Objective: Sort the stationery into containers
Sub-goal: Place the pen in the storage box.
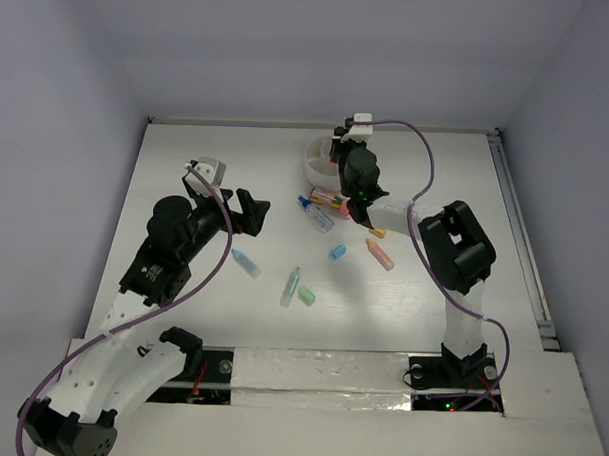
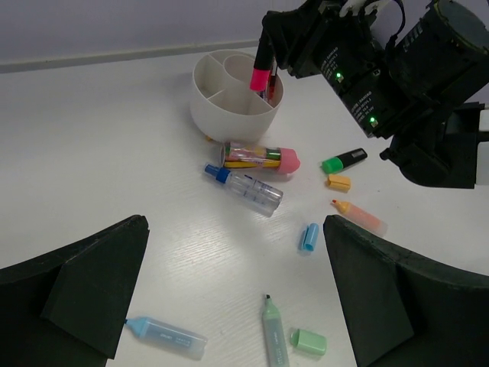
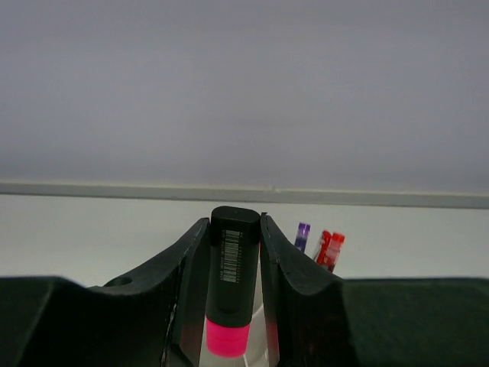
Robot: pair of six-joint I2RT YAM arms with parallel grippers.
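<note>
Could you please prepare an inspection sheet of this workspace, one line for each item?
surface: white table, no stains seen.
job's things: white divided cup upright, pens inside; loose markers and caps lie flat nearby.
clutter: nothing seen.
pincers: left pincer open, empty; right pincer shut on pink marker, tip over the cup.
cables: purple cable loops along each arm.
surroundings: pale walls on three sides.

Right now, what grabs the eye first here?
The right tool grips a pink highlighter upright over the white divided cup at the far middle of the table. Loose markers lie scattered in front of the cup, among them a pale green one with a green cap beside it. The left tool hangs open on the left.
</note>
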